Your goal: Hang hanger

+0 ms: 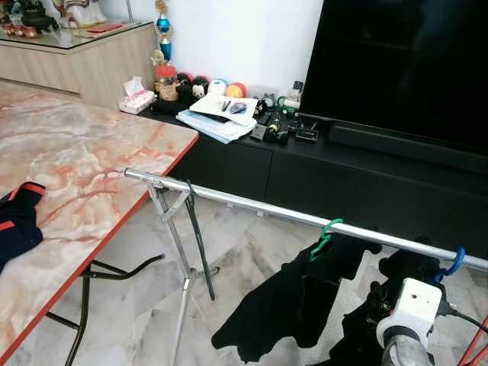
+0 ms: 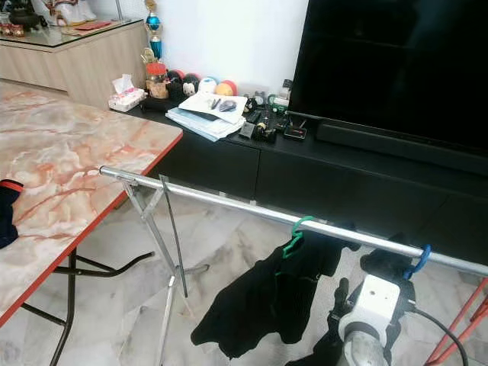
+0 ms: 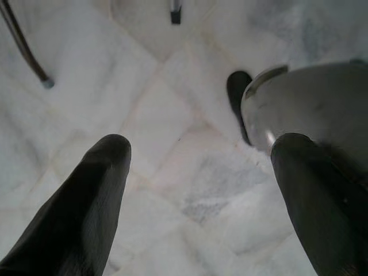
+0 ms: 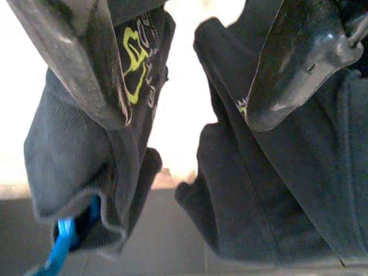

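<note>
White marble floor w/ grey veins. Big table on the left, pink & orange marble top, red edge, thin black legs. Long black TV cabinet by the white wall, big dark TV on top. Papers, balls & a tissue box there too. Wood sideboard far left.

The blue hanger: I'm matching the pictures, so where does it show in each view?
Left eye view: blue hanger hooked on the metal rail, far right.
Right eye view: on the rail, lower right.
Left wrist view: floor tiles, no hanger.
Right wrist view: blue piece under dark cloth.
Shared landmark: the green hanger.
</note>
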{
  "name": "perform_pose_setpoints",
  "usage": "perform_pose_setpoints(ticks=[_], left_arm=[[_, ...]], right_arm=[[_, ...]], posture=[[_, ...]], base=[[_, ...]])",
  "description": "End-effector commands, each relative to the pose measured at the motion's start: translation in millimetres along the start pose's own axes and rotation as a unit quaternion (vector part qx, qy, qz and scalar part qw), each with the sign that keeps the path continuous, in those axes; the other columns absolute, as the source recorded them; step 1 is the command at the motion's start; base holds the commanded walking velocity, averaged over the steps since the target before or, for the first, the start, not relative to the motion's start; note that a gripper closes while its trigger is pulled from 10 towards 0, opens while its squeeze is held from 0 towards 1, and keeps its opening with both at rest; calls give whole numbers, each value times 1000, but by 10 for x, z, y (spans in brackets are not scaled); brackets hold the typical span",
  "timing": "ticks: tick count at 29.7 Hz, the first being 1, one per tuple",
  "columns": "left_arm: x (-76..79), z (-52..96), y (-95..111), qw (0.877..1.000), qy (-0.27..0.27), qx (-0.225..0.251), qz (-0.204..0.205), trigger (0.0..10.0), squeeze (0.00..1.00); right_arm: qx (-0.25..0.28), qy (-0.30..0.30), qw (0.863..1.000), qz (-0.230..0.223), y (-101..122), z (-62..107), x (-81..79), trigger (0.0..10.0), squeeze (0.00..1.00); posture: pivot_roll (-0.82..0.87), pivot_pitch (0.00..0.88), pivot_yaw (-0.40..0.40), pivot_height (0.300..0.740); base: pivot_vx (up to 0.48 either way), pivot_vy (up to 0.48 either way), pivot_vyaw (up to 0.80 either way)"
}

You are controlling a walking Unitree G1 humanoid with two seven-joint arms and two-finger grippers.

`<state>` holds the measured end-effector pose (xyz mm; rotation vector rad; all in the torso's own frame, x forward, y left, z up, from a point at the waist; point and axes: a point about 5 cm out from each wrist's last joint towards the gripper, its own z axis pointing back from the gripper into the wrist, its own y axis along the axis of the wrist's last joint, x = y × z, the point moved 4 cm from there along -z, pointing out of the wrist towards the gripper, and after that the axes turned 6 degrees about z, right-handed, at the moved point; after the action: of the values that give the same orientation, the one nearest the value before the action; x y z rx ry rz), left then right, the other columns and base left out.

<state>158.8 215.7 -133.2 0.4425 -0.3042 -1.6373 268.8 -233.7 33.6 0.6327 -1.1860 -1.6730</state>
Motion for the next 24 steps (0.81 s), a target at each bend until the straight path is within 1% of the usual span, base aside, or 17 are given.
perform_pose_setpoints(ticks=[1,3,5,7,11,14,16,17,18,20,22,24], left_arm=[[26,4,-84,1000,1,-18,-9,10000,0],[81,-3,-74,1000,-1,-18,-9,10000,0],[115,-7,-68,1000,-2,-18,-9,10000,0],[181,-18,-30,1000,-3,-15,-9,10000,0],[231,-30,27,1000,-5,-11,-10,10000,0],[324,-48,135,1000,-10,-4,-11,10000,0],[347,-51,157,1000,-11,-3,-12,10000,0],[363,-53,172,1000,-11,-2,-12,10000,0],[395,-57,203,1000,-12,0,-12,10000,0],[365,-53,173,1000,-10,-2,-11,10000,0],[324,-47,132,1000,-7,-5,-10,10000,0],[301,-44,104,1000,-6,-7,-12,10000,0]], right_arm=[[6,-24,1000,-6,40,-17,68,10000,0],[23,-46,999,-12,96,-24,127,10000,0],[33,-52,998,-16,129,-29,142,10000,0],[52,-54,997,-19,191,-17,151,10000,0],[48,-49,997,-20,182,-16,142,10000,0],[31,-43,998,-16,106,-18,139,10000,0],[27,-38,999,-17,79,-28,129,10000,0],[21,-24,999,-17,54,-38,88,10000,0],[7,11,1000,-10,1,-58,-22,10000,0],[-1,29,1000,0,-33,-70,-83,10000,0],[4,23,1000,2,-26,-71,-78,10000,0],[9,21,1000,-5,-15,-73,-77,10000,0]], posture=[[174,0,-44,740],[175,0,-43,740],[175,0,-43,740],[177,0,-43,740],[177,0,-43,740],[176,0,-44,740],[176,0,-44,740],[176,0,-44,740],[180,0,-43,740],[183,0,-45,740],[194,0,-43,740],[200,0,-42,740]], base=[[0,0,0],[0,0,0],[0,0,0],[0,0,0],[0,0,0],[0,0,0],[0,0,0],[0,0,0],[0,0,0],[0,0,0],[0,0,0],[0,0,0]])
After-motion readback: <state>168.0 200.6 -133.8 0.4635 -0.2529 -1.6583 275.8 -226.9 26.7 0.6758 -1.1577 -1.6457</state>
